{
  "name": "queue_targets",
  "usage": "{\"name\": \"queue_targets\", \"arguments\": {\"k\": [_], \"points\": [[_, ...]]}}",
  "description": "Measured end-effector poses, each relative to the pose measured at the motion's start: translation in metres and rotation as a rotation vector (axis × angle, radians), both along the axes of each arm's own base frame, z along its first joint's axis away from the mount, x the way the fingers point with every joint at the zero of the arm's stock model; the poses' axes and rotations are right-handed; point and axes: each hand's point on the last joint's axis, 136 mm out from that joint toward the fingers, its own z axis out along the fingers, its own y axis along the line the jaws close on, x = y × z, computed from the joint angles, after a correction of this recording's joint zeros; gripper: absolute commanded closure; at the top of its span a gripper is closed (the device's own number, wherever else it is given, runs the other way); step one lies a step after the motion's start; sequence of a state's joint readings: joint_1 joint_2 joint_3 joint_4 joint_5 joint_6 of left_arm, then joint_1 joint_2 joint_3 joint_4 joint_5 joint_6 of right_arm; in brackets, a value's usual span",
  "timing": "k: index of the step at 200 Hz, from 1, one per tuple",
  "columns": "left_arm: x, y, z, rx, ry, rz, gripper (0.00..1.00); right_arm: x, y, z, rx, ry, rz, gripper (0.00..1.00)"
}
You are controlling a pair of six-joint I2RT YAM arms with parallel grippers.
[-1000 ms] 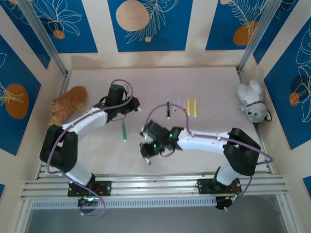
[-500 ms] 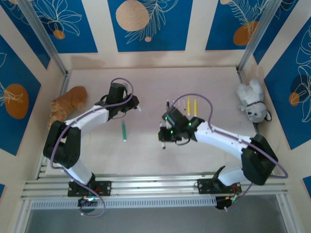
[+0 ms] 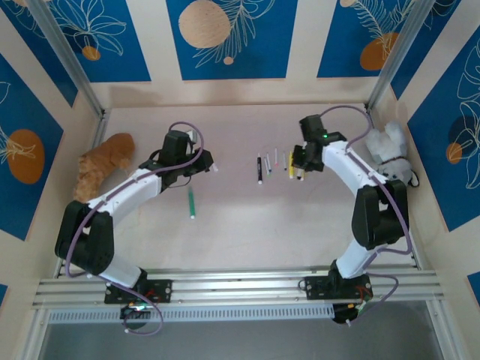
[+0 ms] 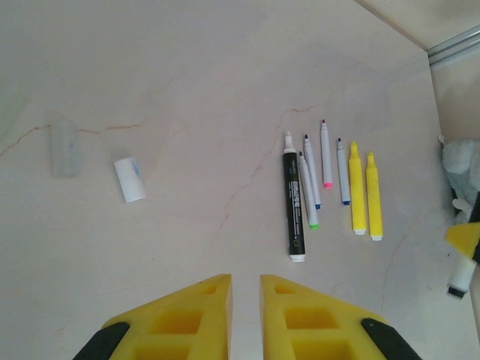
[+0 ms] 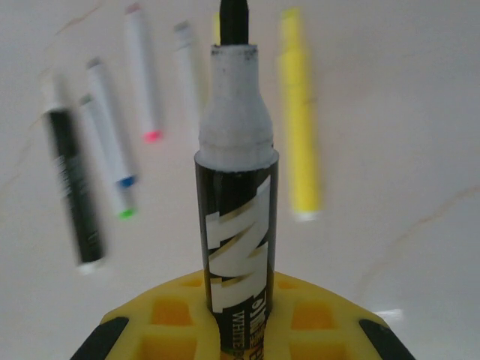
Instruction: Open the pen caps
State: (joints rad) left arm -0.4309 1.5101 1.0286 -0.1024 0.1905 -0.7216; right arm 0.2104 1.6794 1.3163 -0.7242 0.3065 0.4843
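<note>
On the pale table (image 3: 247,232), the right gripper (image 3: 297,166), far and to the right, is clamped on a black marker (image 5: 236,217) whose bare tip points away. Farther left, the left gripper (image 4: 245,289) is closed to a slit, gripping nothing. Between them lies the row of pens (image 4: 311,176), side by side. A green pen (image 3: 190,202) lies apart, nearer. A white cap (image 4: 130,180) lies loose left of the row.
</note>
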Motion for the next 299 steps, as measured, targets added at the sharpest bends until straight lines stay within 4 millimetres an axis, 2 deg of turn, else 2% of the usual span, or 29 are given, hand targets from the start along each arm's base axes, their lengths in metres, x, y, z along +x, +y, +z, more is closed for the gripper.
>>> {"name": "queue_targets", "arguments": {"k": [14,32,51,73,105,161,173,247,275,289,299], "points": [[-0.001,0.000,-0.003,0.004,0.006,-0.003,1.00,0.009,-0.019,-0.002,-0.041,0.020,-0.019,1.00],[-0.002,0.000,-0.007,0.005,0.016,-0.009,1.00,0.021,-0.030,-0.014,-0.099,0.065,-0.006,1.00],[-0.003,-0.002,-0.013,0.006,0.032,-0.015,1.00,0.029,-0.033,-0.035,-0.145,0.120,0.020,1.00],[-0.003,-0.002,-0.021,0.010,0.048,-0.017,1.00,0.027,-0.036,-0.058,-0.177,0.181,0.044,0.98],[-0.004,-0.003,-0.025,0.010,0.058,-0.022,1.00,0.026,-0.040,-0.071,-0.214,0.224,0.073,0.89],[-0.004,-0.004,-0.030,0.012,0.068,-0.025,1.00,0.029,-0.042,-0.080,-0.227,0.231,0.087,0.79],[-0.004,-0.004,-0.032,0.015,0.074,-0.025,1.00,0.030,-0.042,-0.081,-0.226,0.226,0.087,0.74],[0.008,-0.008,-0.037,0.048,0.071,-0.046,1.00,0.031,-0.041,-0.084,-0.222,0.215,0.089,0.71],[0.027,-0.011,-0.038,0.114,0.067,-0.057,1.00,0.021,-0.041,-0.090,-0.222,0.238,0.082,0.71],[0.044,-0.012,-0.043,0.163,0.066,-0.058,1.00,0.013,-0.040,-0.084,-0.220,0.233,0.082,0.71],[0.054,-0.011,-0.050,0.206,0.068,-0.054,1.00,0.009,-0.037,-0.072,-0.217,0.211,0.084,0.71]]}}
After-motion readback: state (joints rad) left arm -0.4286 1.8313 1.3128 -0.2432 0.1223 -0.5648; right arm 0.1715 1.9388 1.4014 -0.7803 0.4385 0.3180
